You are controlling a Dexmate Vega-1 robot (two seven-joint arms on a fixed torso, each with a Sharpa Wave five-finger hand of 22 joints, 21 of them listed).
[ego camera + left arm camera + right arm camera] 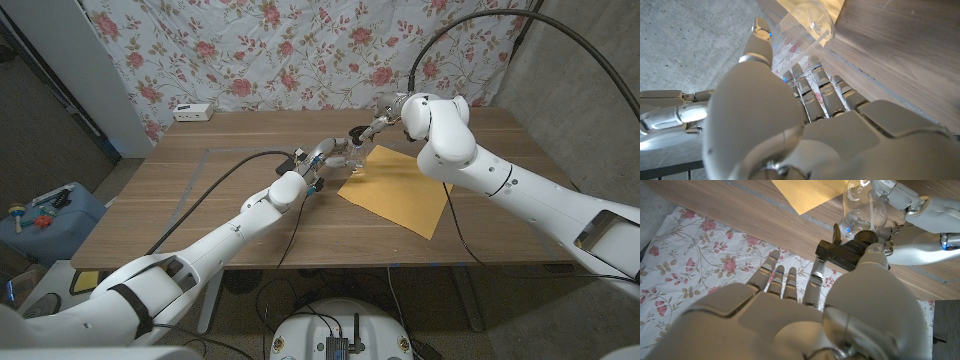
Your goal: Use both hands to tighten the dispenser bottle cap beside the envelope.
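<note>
Left hand (327,158) is wrapped around the clear dispenser bottle (357,158), fingers (821,86) curled against its see-through body in the left wrist view. Right hand (385,113) reaches in from above, and in the right wrist view its thumb and a finger pinch the black pump cap (844,251). The bottle is held up above the wooden table (220,190), by the far left edge of the tan envelope (398,188). Floral cloth (300,50) hangs behind.
</note>
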